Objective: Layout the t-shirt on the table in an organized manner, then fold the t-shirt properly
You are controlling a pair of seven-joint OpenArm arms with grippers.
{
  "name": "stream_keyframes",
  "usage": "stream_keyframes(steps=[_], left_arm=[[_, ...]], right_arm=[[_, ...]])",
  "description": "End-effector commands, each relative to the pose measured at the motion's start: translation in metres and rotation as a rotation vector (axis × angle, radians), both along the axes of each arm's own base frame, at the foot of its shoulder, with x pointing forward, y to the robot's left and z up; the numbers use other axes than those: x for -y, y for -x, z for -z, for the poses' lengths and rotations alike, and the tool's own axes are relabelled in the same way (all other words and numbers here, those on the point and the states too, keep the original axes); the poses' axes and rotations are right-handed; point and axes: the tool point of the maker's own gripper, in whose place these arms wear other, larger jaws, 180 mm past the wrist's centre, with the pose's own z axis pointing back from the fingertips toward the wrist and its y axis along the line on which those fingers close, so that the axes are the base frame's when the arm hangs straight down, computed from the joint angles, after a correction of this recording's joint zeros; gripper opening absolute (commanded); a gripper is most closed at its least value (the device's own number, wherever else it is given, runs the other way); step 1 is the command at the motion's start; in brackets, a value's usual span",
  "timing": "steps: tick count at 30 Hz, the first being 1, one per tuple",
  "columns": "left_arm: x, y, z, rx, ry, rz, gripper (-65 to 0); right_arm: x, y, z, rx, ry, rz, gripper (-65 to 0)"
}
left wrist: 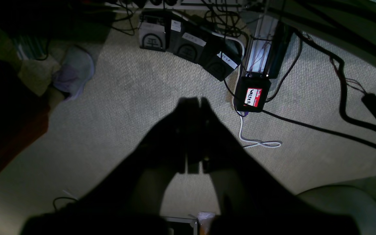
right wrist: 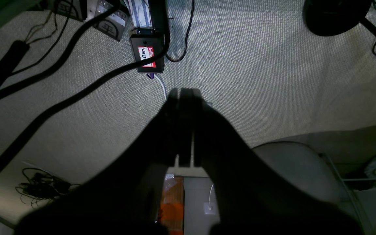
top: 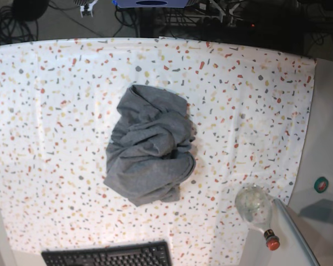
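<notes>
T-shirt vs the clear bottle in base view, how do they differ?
The t-shirt is opaque heather grey; the bottle is see-through with a red cap. The t-shirt lies crumpled in a heap mid-table; the bottle lies on its side at the speckled cloth's near right edge. The t-shirt covers far more of the table than the bottle. Neither is touched by an arm.

Black box (left wrist: pixel 251 94) on carpet: red sticker "hello", handwritten "VALTER"
</notes>
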Motion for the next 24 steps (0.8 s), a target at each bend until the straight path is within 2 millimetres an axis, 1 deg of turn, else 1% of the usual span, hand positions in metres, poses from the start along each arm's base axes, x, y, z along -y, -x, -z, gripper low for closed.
stream_keyframes(steps=[1,19,23,24], left_arm=[[-0.003,0.0051,-0.0007,-0.006,-0.008,0.002,-65.0],[-0.003,0.0051,-0.0007,-0.006,-0.008,0.002,-65.0],[-0.003,0.0051,-0.0007,-0.006,-0.008,0.002,-65.0],[-0.003,0.0051,-0.0007,-0.006,-0.008,0.002,-65.0]], right_arm=[[0.0052,0.003,-0.0004,-0.004,0.013,-0.007,-65.0],[0.0053,0.0023,-0.0005,0.002,0.014,-0.005,-65.0],[0.0065,0.0018,-0.0004,0.005,0.016,-0.003,-65.0],[0.0117,0.0007,-0.0005,0.007,0.024,-0.003,-65.0]])
